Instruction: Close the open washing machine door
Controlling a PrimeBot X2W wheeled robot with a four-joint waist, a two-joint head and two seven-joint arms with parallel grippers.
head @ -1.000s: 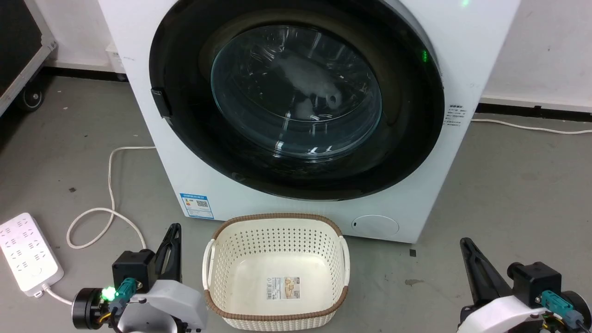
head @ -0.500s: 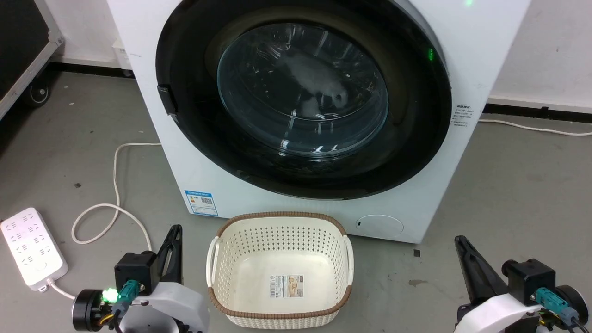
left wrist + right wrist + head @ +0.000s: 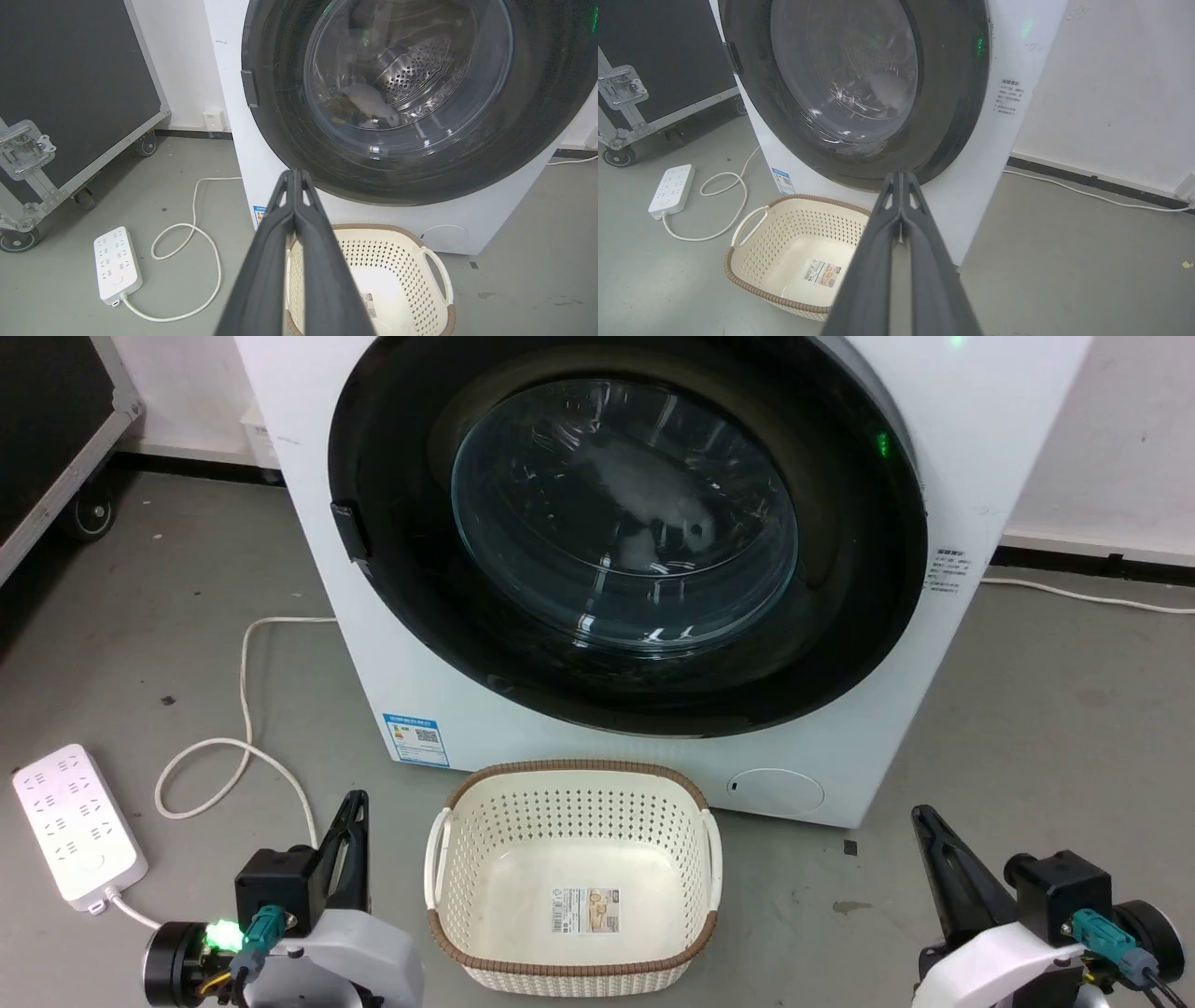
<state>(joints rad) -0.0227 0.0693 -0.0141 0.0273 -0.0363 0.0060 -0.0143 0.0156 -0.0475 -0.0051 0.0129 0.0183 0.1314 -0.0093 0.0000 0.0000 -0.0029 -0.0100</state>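
From the head, the washing machine door (image 3: 625,523) sits at 12 o'clock, its black rim lying flat against the front of the washing machine (image 3: 373,653) with no gap that I can see. By my reading it is shut and the task looks done. That would explain why both arms hang low and well apart from it: the left gripper (image 3: 355,800) at 7 o'clock, the right gripper (image 3: 920,814) at 5 o'clock, neither holding anything. The cream basket (image 3: 569,770) stands between them at 6 o'clock, just beside the machine's base, with only a label on its floor.

From the left wrist, that gripper's fingers run up from 6 o'clock pressed together to their tips. Through the door glass at 1 o'clock the steel drum holds something pale, too blurred to name. A power strip (image 3: 117,263) lies at 8 o'clock.

From the right wrist, those fingers too are pressed together. The door fills 11 to 12 o'clock and the basket lies at 7 o'clock.
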